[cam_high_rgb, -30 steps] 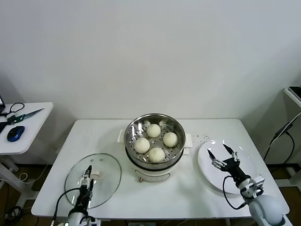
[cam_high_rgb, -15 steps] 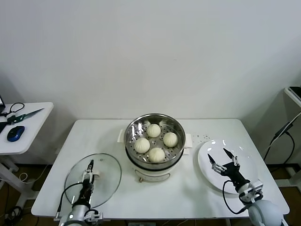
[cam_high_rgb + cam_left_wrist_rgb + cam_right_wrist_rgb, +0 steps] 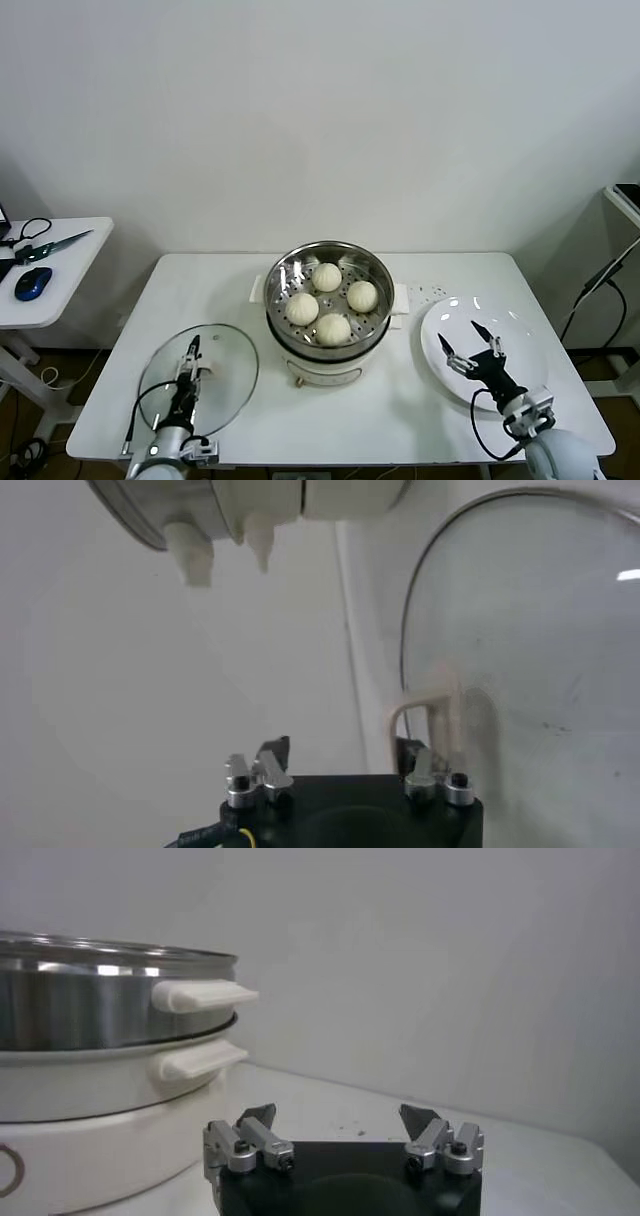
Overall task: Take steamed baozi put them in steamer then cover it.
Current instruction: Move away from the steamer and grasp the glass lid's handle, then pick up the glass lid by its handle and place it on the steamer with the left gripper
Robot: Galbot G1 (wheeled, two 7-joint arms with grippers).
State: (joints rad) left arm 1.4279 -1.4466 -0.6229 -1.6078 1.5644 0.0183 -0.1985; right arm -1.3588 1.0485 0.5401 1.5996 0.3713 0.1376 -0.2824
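The white bench [image 3: 330, 415] spreads out in front of me, and the steamer [image 3: 329, 300] stands at its middle, a shiny steel pot on a white base with side handles. Inside it, on the perforated tray, sit all four steamed baozi [image 3: 333, 329], apart from one another in a loose ring. The cover [image 3: 198, 382] lies flat on the bench to the left of the steamer, near the front edge, its white handle facing up. A white plate [image 3: 520, 335] lies to the right of the steamer, bare where I can see it. My left hand [image 3: 186, 375] reaches up from the front edge over the cover, pointing away from me, with its fingers [image 3: 272, 760] spread and the cover's white handle [image 3: 430, 715] just ahead of them; from the wrist one finger stands beside the handle, though I cannot tell whether it touches. My right hand [image 3: 472, 353] comes in low from the front right corner, hovering over the near part of the plate, its fingers [image 3: 255, 1118] spread wide and holding nothing, aimed past the right of the steamer toward the back wall. A small side table [image 3: 70, 262] stands off to my left, well apart from the bench.
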